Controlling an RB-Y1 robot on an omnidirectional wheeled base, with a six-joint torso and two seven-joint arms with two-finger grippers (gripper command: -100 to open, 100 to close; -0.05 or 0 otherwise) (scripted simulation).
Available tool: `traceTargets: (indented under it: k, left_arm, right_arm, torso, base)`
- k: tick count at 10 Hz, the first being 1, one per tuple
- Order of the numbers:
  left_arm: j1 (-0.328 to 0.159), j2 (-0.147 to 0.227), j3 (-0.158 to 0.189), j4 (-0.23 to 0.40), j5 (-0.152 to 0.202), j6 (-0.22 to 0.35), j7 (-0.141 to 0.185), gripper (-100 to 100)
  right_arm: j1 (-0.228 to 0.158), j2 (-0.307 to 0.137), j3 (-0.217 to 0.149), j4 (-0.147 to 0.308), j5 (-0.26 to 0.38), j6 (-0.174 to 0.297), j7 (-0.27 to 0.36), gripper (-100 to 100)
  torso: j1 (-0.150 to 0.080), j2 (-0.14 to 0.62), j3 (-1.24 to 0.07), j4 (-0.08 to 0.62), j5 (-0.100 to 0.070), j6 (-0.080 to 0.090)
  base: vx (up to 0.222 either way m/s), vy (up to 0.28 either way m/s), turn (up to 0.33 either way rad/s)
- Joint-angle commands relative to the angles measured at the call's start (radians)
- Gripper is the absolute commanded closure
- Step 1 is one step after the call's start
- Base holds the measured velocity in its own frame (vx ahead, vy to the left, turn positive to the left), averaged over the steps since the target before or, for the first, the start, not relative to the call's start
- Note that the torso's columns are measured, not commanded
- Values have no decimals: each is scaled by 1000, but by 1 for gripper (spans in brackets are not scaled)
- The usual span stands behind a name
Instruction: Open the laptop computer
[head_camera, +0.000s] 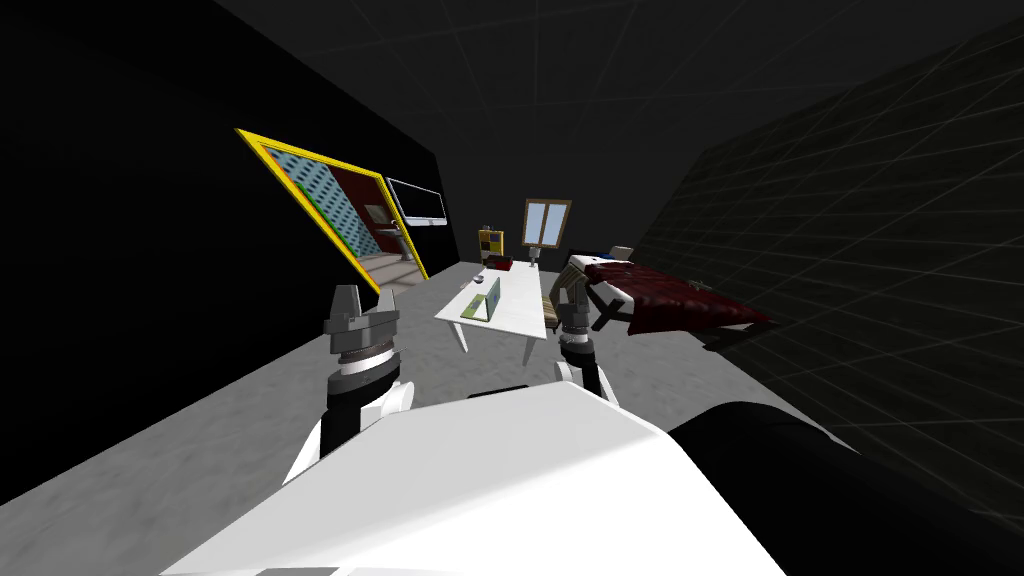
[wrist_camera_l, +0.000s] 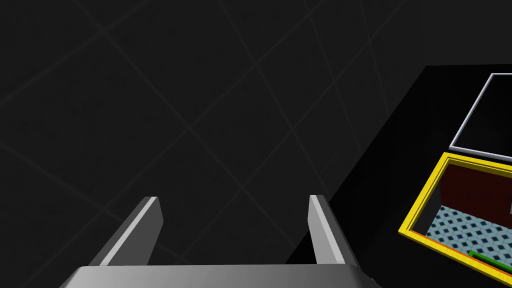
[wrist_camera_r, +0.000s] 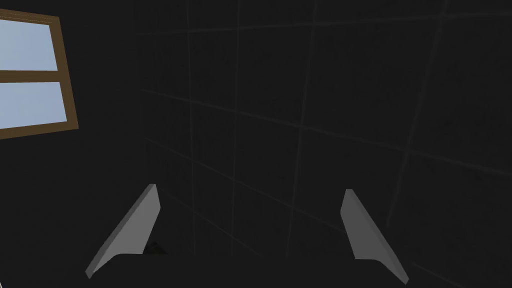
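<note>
Dark room, laptop (head_camera: 483, 300) on the white table (head_camera: 520, 300) well ahead of your left gripper (wrist_camera_l: 232, 200) and right gripper (wrist_camera_r: 250, 192), both wide, empty. Looks like approach step: drive closer.

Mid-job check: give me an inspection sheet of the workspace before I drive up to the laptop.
Surface: white table ahead across the grey floor, away from both arms.
Job's things: laptop near the table's near end; lid looks partly raised, angle unclear.
Clutter: dark red item at the table's far end; small item mid-table, too small to name.
Grippers: left gripper open, empty; right gripper open, empty.
Cables: nothing seen.
Surroundings: bed right of the table; yellow-framed doorway to the left; window beyond.
</note>
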Motion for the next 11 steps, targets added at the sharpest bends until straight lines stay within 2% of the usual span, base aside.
traceTargets:
  k: [1,9,10,11]
  left_arm:
    - [0,0,0,0,0,0,0,0]
    - [0,0,0,0,0,0,0,0]
    - [1,40,0,-2,-2,12,2,-100]
    - [2,65,0,-4,-4,24,4,-100]
  right_arm:
    - [0,0,0,0,0,0,0,0]
    - [0,0,0,0,0,0,0,0]
    - [0,0,0,0,0,0,0,0]
    - [0,0,0,0,0,0,0,0]
  torso:
    - [0,40,-82,41,0,0]
    - [0,618,-1234,617,0,0]
    - [0,691,-1382,691,0,0]
    - [0,725,-1451,724,0,0]
  base:
    - [0,0,0]
    - [0,0,0]
    - [14,-7,-34]
    - [18,-8,-46]
